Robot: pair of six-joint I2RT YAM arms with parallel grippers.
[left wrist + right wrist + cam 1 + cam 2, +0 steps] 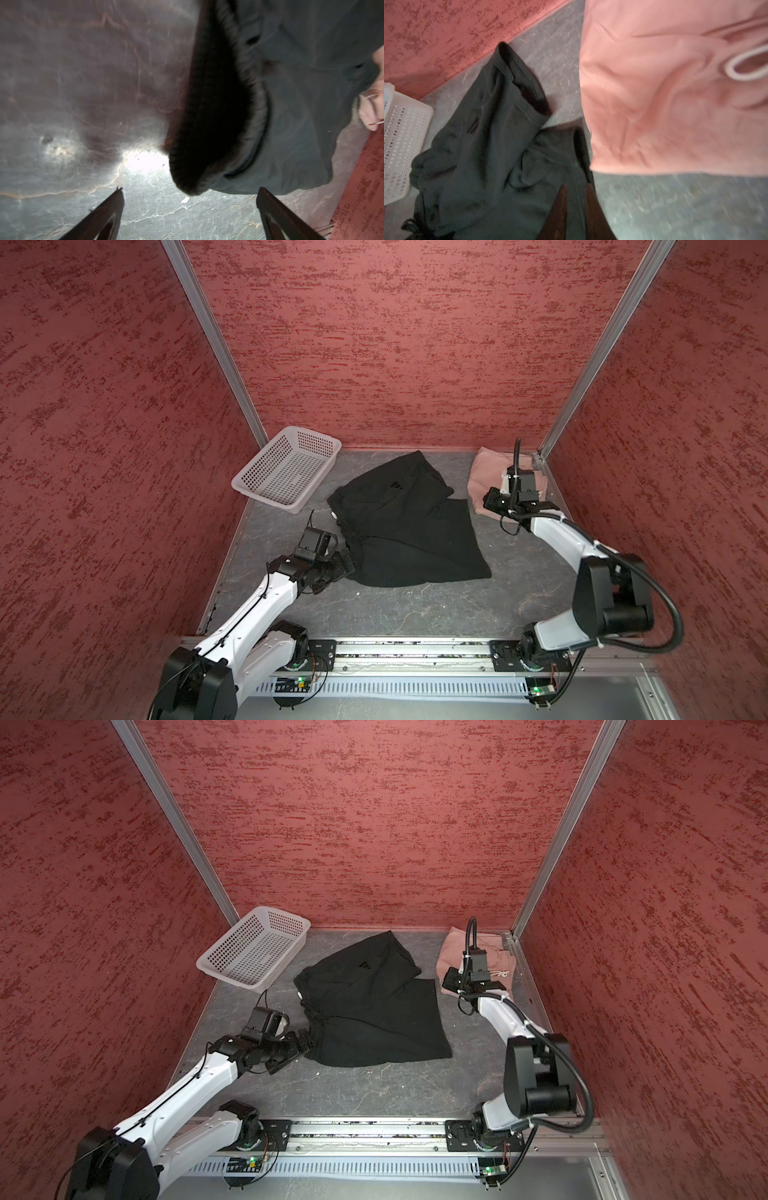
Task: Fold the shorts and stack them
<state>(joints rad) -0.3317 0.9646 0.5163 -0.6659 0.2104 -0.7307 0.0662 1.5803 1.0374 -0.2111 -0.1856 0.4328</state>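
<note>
The black shorts lie spread on the tabletop just beside the white basket. The leg nearer the basket bears a faint dark logo and a small white tag — both too dim or small to read. The pink shorts sit folded beyond them, well apart from the basket, with the pale drawstring showing. The left pincer is spread wide at the black waistband, holding nothing. The right pincer — fingers nearly together, a slim gap, nothing pinched — hovers by the pink pair's edge.
</note>
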